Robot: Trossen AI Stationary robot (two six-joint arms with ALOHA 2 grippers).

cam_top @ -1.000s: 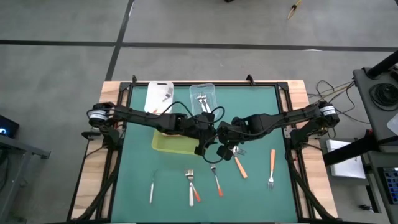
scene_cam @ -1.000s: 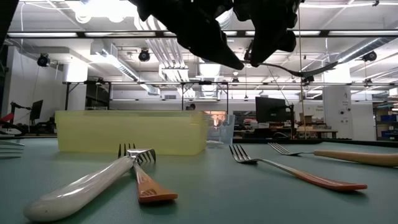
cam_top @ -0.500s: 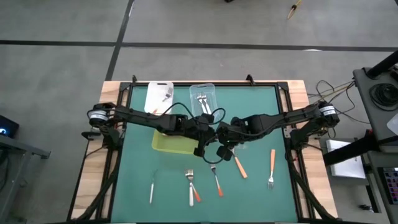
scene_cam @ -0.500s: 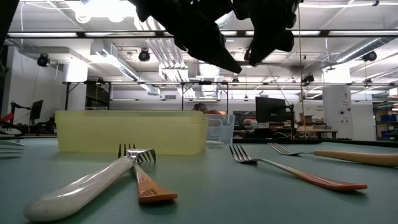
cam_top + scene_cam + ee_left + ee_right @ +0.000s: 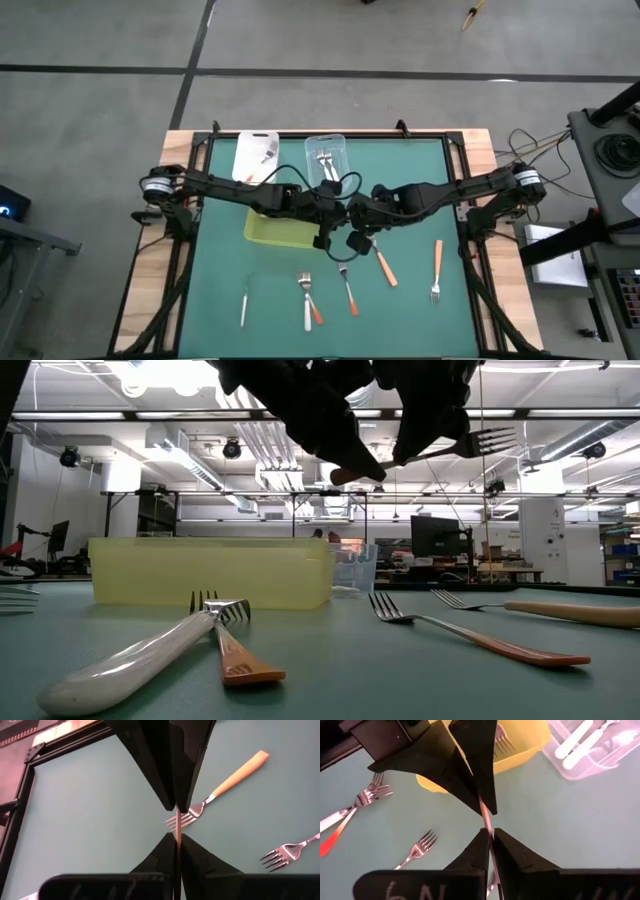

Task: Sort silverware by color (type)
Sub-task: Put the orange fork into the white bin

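An orange-handled fork (image 5: 470, 444) hangs level in the air above the table's middle, between my two grippers. My left gripper (image 5: 336, 216) and right gripper (image 5: 360, 220) meet tip to tip there, both shut on it. Its tines (image 5: 490, 438) stick out past the right gripper, and its handle end (image 5: 346, 475) shows below the left gripper. Other forks lie flat on the green mat: white-handled ones (image 5: 243, 302) (image 5: 307, 300) and orange-handled ones (image 5: 349, 287) (image 5: 385, 268) (image 5: 436, 262). My left gripper pinches the fork's thin handle (image 5: 177, 826) between its two fingers (image 5: 160, 855), coming slanted down from the table's left, across the handle. The fork is lifted clear. My right gripper pinches the same handle (image 5: 485, 817) between its fingers (image 5: 507, 847), coming from the table's right, opposite the left fingers. The tines point past it, about level.
The yellow-green tray (image 5: 270, 232) sits just left of the grippers. A clear tub (image 5: 325, 158) with white-handled pieces and a white board are at the far edge. A black frame borders the mat. Bare mat lies at the near left and far right.
The right gripper has moved a little toward the left gripper. In the low view, the fork now shows level between the two grippers with its tines raised into sight; before, it showed there edge-on.
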